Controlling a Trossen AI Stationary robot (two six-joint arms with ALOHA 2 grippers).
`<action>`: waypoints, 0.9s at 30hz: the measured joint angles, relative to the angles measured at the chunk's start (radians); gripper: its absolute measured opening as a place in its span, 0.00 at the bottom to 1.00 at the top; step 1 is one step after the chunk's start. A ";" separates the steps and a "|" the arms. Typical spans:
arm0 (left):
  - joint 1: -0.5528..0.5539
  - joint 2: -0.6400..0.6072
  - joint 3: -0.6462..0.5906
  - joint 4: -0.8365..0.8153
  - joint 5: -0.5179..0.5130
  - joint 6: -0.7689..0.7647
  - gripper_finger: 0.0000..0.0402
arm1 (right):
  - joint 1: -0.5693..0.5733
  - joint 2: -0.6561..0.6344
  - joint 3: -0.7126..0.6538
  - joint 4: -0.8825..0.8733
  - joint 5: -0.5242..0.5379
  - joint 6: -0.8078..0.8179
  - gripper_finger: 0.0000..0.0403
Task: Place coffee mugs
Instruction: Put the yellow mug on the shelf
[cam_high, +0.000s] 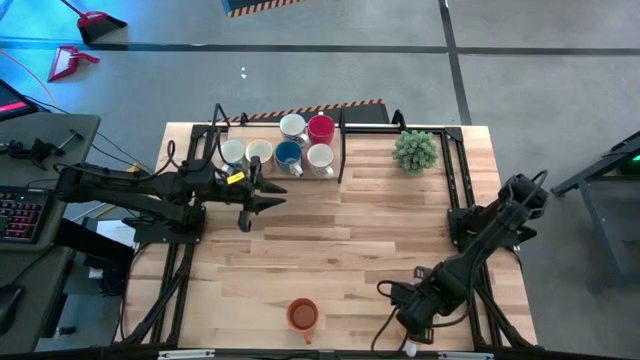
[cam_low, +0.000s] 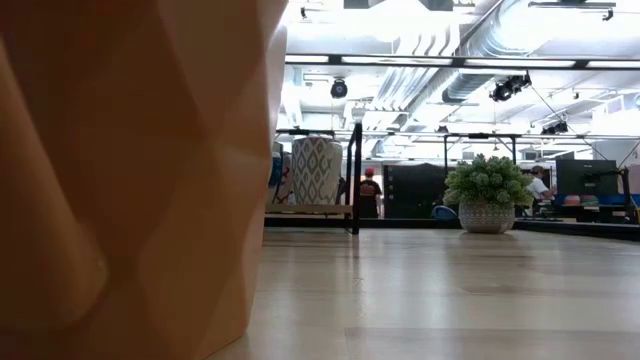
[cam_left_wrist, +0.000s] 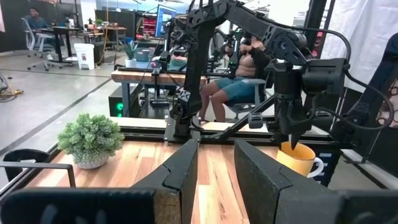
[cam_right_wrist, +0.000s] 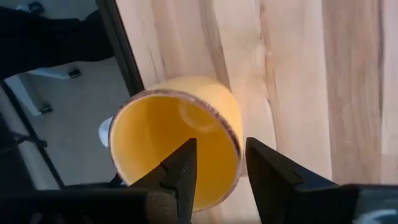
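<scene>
Six mugs stand on a tray at the far side: three white (cam_high: 259, 152), a fourth white (cam_high: 293, 125), a blue (cam_high: 288, 155) and a red (cam_high: 321, 127). A red-orange mug (cam_high: 303, 314) stands at the near edge and fills the low view's left (cam_low: 120, 180). A yellow-orange mug (cam_right_wrist: 180, 143) stands upright near the near right edge, under my right gripper (cam_right_wrist: 221, 146), which is open and points down at it (cam_left_wrist: 292, 138). My left gripper (cam_left_wrist: 216, 158) is open and empty, just near of the tray (cam_high: 262, 200). My right gripper comes at the yellow-orange mug from above, pointing down, with one finger (cam_right_wrist: 180, 171) inside the cup and the other (cam_right_wrist: 267, 171) outside its wall at the rim (cam_right_wrist: 236, 140). Whether either finger touches the wall, I cannot tell. The mug stands on the table (cam_left_wrist: 300, 158).
A small green potted plant (cam_high: 415, 150) stands at the far right, beside the right black rail (cam_high: 343, 150). Black rails run along the table's left and right sides. Bare wood lies in the middle (cam_high: 350, 230). People sit at desks beyond the table.
</scene>
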 joint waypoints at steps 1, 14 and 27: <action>0.000 0.000 0.000 -0.001 0.000 -0.002 0.23 | 0.000 0.000 0.000 0.000 0.014 0.000 0.30; 0.000 0.000 0.000 -0.015 0.034 -0.008 0.23 | 0.000 0.076 -0.001 0.009 0.022 0.000 0.30; 0.000 0.000 0.000 -0.015 0.037 -0.008 0.23 | 0.000 0.165 -0.001 0.008 0.025 -0.038 0.30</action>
